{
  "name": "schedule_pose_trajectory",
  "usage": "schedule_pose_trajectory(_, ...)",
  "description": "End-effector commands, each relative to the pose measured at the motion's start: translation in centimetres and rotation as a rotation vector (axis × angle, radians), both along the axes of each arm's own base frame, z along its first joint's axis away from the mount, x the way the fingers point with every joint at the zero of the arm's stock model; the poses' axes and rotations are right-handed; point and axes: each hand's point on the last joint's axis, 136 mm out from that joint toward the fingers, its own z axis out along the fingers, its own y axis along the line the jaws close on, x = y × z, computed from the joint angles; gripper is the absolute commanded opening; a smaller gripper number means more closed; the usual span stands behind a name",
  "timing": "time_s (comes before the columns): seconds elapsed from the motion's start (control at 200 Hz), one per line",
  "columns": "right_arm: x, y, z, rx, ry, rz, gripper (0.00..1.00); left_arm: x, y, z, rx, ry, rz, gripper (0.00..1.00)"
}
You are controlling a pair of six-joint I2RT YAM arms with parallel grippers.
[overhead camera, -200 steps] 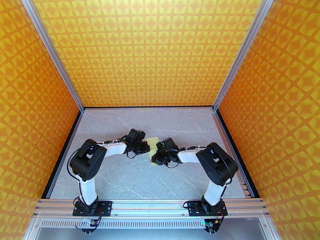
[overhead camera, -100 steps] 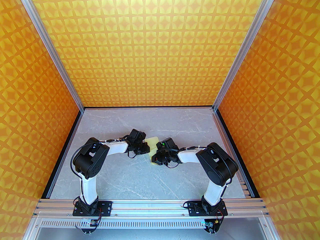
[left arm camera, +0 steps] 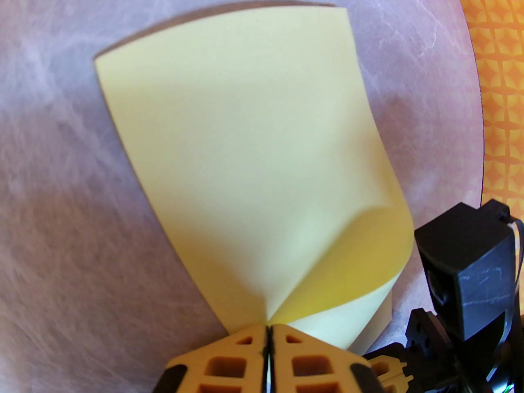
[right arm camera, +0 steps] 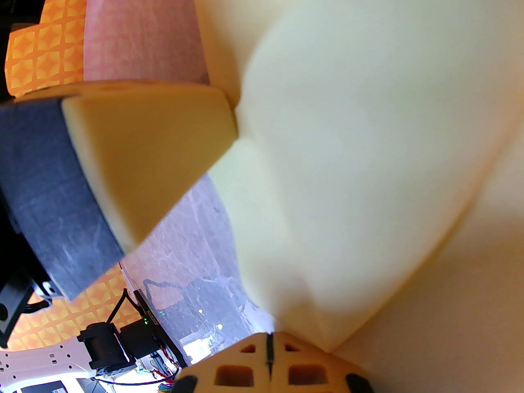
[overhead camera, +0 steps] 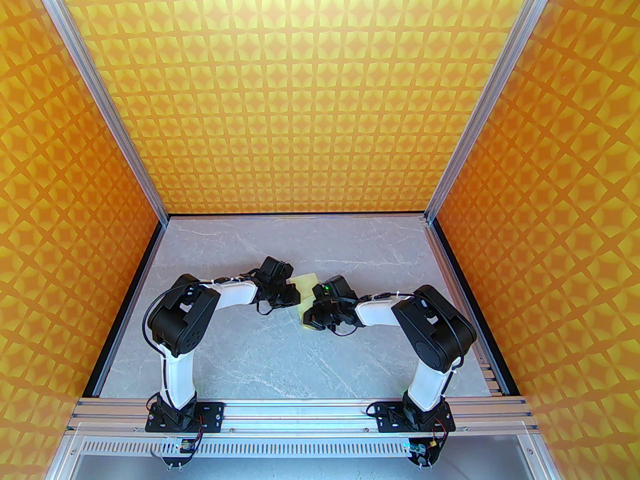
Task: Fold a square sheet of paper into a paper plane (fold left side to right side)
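Square sheet of paper [left arm camera: 245, 137] lies mid-tabletop [overhead camera: 250, 358]. From overhead both arms bend inward over it; the wrist views show the left tool [left arm camera: 267, 330] and right tool [right arm camera: 269, 336] clenched on its curled corners.

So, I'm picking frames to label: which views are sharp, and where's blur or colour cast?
Top external: sharp and evenly lit, though the paper is small. Left wrist: paper fairly crisp, table soft with a pinkish cast. Right wrist: paper too close, out of focus and washed out.
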Motion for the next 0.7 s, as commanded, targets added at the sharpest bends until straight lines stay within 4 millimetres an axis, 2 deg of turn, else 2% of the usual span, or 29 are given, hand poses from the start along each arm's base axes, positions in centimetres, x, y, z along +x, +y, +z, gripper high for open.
schedule_pose_trajectory(0.0, -2.4, -3.2, -5.0, -0.173, 0.132, -0.055, 0.0, 0.7, 0.2, -0.4, 0.031, -0.016, 0.001, 0.11)
schedule_pose_trajectory(0.145, -2.4, -3.1, -5.1, -0.171, 0.133, -0.055, 0.0, 0.7, 0.2, -0.5, 0.033, -0.014, 0.0, 0.1)
schedule_pose_trajectory(0.195, -2.4, -3.1, -5.1, -0.172, 0.134, -0.055, 0.0, 0.6, 0.2, -0.6, 0.034, -0.013, -0.002, 0.0)
schedule_pose_trajectory(0.245, -2.4, -3.1, -5.1, -0.172, 0.134, -0.055, 0.0, 0.6, 0.2, -0.7, 0.036, -0.01, 0.0, 0.0)
schedule_pose_trajectory(0.295, -2.4, -3.1, -5.1, -0.172, 0.134, -0.054, 0.0, 0.6, 0.2, -0.8, 0.037, -0.008, -0.001, 0.05)
schedule_pose_trajectory(0.695, -2.4, -3.1, -5.0, -0.169, 0.13, -0.055, 0.0, 0.1, 0.7, -1.9, 0.069, 0.005, -0.012, 0.05)
